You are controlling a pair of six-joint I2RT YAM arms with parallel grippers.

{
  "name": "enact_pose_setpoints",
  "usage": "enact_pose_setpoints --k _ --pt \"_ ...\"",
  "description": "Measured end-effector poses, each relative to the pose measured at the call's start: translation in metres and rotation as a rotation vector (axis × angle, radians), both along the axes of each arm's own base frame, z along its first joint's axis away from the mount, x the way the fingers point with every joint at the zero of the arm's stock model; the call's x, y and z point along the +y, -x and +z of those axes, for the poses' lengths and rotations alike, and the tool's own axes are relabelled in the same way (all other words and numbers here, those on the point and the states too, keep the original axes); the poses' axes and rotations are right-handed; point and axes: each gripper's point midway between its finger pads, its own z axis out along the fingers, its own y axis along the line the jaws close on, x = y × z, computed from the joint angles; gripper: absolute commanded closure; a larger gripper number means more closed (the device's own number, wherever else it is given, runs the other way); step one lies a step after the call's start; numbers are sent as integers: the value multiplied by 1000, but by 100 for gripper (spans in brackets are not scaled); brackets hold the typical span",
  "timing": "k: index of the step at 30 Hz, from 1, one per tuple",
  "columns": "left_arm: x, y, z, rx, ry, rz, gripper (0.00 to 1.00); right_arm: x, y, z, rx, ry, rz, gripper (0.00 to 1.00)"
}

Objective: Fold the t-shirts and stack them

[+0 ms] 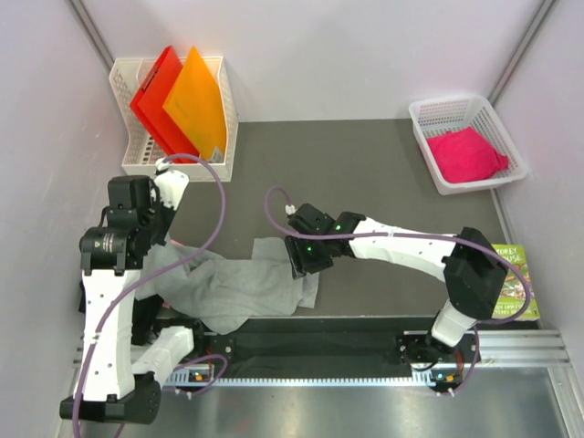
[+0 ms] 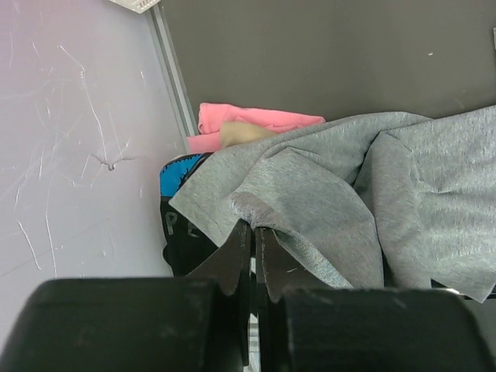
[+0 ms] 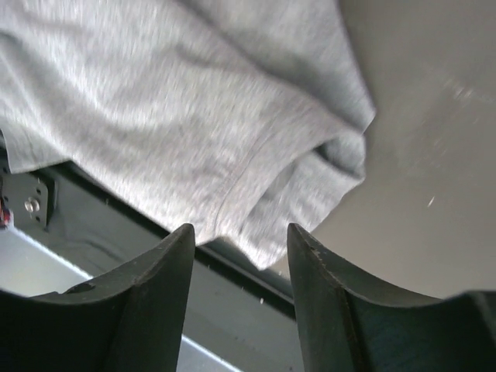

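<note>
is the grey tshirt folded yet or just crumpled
Crumpled, not folded: the large light grey cloth t-shirt lies bunched in uneven wrinkles.

Black tee [image 2: 186, 232], pink tee [image 2: 248, 120] partly buried under grey tee [image 2: 333, 194].

Cloth low in the frame, containers in the upper corners.

In the top view, the large light grey cloth t-shirt [image 1: 233, 287] lies at lower centre-left of the dark table [image 1: 365, 164], its near edge over the black front rail [image 1: 347, 342]. At upper left, the white plastic rack [image 1: 123, 109] holds the red stiff folder [image 1: 155, 96], with the orange stiff folder [image 1: 196, 100] to its right. At upper right, the white plastic basket [image 1: 429, 114] holds a bright pink cloth t-shirt [image 1: 467, 155]. The green picture book [image 1: 520, 283] lies at the right edge. In the left wrist view, a folded pink cloth [image 2: 248, 120] and the black printed t-shirt [image 2: 178, 209] lie against the wall, partly under the grey one.
</note>
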Motion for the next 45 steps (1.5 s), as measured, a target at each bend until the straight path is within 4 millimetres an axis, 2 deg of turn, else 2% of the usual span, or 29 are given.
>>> enact_pose_setpoints --k 3,7,11,14,16,17,20,26,28,31,37,40,42,45 --pt "0 -1 0 -3 1 0 100 2 -14 -4 -12 -13 -22 54" --pt "0 -1 1 -6 -1 -1 100 8 -26 -23 3 -12 -37 55" --pt "0 -2 1 -5 -4 -3 100 10 -24 -49 50 23 -32 57" --pt "0 -3 0 0 -4 -4 100 9 -21 -58 70 37 -29 58" --pt "0 -4 1 0 -3 -4 100 10 -21 -57 70 34 -29 66" --pt "0 -4 1 -1 -2 -6 100 12 -22 -57 68 27 -28 78" --pt "-1 -5 2 -2 -1 -7 100 14 -23 -57 68 19 -32 100" --pt "0 -2 0 -9 -15 -19 100 12 -29 -62 69 27 -75 100" --pt "0 2 -6 0 -21 -25 100 4 -38 -65 57 36 -108 100" --pt "-2 3 -15 26 -20 -47 100 -27 -52 -68 45 67 -190 100" --pt "-13 1 -50 146 5 -127 100 -148 -96 -48 -17 136 -497 100" --pt "-24 -5 -66 211 43 -182 100 -196 -109 -34 -53 157 -614 100" --pt "-35 -12 -75 247 75 -219 100 -217 -114 -28 -73 175 -660 100" --pt "-57 -27 -85 274 97 -279 100 -234 -114 -26 -82 217 -681 100"
